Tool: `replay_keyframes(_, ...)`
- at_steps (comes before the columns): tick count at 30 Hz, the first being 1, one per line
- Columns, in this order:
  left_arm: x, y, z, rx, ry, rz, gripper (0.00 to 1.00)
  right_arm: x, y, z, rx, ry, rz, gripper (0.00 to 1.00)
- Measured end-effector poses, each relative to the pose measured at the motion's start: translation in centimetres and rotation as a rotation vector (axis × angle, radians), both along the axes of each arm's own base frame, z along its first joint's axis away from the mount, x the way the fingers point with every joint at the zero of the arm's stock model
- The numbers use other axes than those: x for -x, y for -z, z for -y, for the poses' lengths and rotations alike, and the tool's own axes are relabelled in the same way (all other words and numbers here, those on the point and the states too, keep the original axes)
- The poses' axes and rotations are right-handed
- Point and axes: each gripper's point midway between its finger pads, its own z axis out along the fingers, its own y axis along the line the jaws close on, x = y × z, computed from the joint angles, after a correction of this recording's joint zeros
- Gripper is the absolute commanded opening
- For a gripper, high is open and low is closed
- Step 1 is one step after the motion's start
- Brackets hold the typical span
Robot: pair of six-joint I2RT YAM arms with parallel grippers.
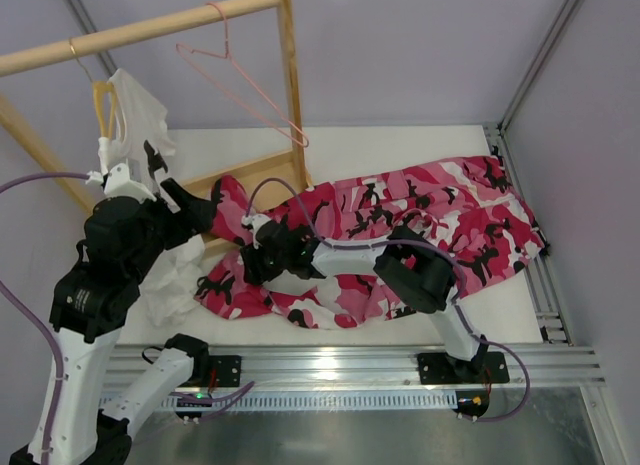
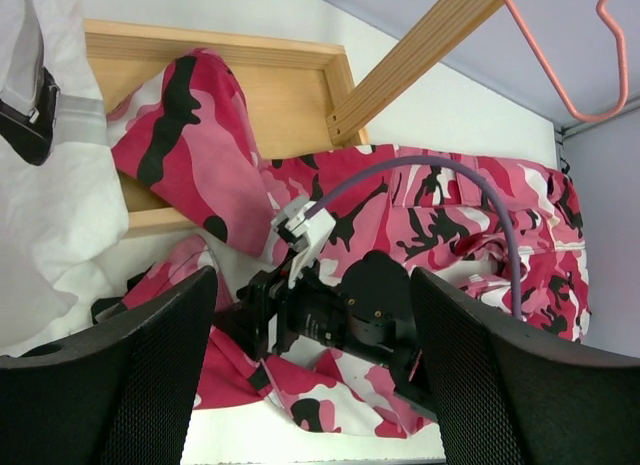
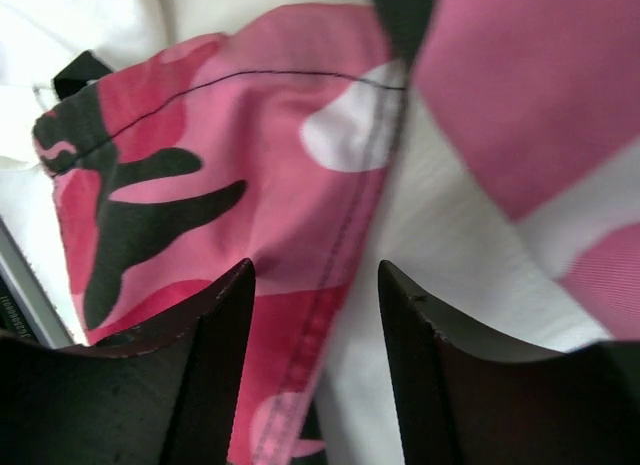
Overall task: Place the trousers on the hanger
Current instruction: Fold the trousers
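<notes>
The camouflage trousers (image 1: 430, 210) lie spread across the table, one leg end draped over the rack's wooden base (image 2: 290, 95). They also show in the left wrist view (image 2: 440, 210) and the right wrist view (image 3: 300, 115). The pale-pink wire hanger (image 1: 245, 85) hangs by its hook from the wooden rail, and part of it shows in the left wrist view (image 2: 590, 75). My right gripper (image 1: 250, 265) is open, its tips down on the trousers' left part, a seam between them (image 3: 315, 275). My left gripper (image 1: 185, 185) is open and empty, held above the right gripper (image 2: 312, 285).
A wooden rack with a top rail (image 1: 140, 30) and an upright (image 1: 290, 95) stands at the back left. A yellow hanger with a white T-shirt (image 1: 135, 110) hangs at its left end. White cloth (image 1: 175, 275) lies under the left arm. A metal rail (image 1: 330, 360) runs along the near edge.
</notes>
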Motion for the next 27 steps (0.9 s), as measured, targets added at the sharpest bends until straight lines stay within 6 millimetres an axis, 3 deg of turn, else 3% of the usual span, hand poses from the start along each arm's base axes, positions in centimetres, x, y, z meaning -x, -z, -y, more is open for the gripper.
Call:
replay_keyframes(3,0.3,-0.2,-0.2,0.003,-0.004,0.012,0.78,1.1,0.1,-1.2,-0.011,-0.02,0.008,0.5)
replay_keyframes(5,0.4,-0.2,-0.2,0.003,-0.005,0.015,0.78,1.6,0.2,-1.8,-0.015,-0.024,0.014,0.26)
replay_keyframes(6,0.4,-0.3,-0.3,0.003,-0.007,0.017,0.79,1.8,0.3,-2.0,-0.012,-0.023,0.013,0.25)
replay_keyframes(7,0.4,-0.2,-0.3,0.003,-0.008,0.017,0.78,1.9,0.5,-2.0,-0.006,-0.021,0.015,0.11)
replay_keyframes(8,0.4,-0.2,-0.3,0.002,-0.008,0.016,0.78,1.9,0.6,-2.1,-0.001,-0.023,0.025,0.05)
replay_keyframes(14,0.0,1.0,-0.9,-0.019,-0.048,-0.012,0.79,-0.3,-0.2,-1.1,0.095,0.002,0.141,0.04)
replay_keyframes(17,-0.9,2.0,-1.8,-0.05,-0.11,-0.048,0.8,-2.1,-3.0,-0.4,0.145,0.027,0.244,0.04)
replay_keyframes(21,-2.7,3.9,-1.7,-0.07,-0.149,-0.136,0.8,-3.6,-9.5,1.4,0.136,0.08,0.381,0.04)
replay_keyframes(24,-4.2,4.8,-1.2,-0.072,-0.159,-0.19,0.8,-2.5,-13.9,3.4,0.05,0.095,0.472,0.04)
replay_keyframes(27,-5.2,5.2,-1.2,-0.075,-0.179,-0.222,0.8,1.0,-14.0,3.9,0.005,0.054,0.513,0.04)
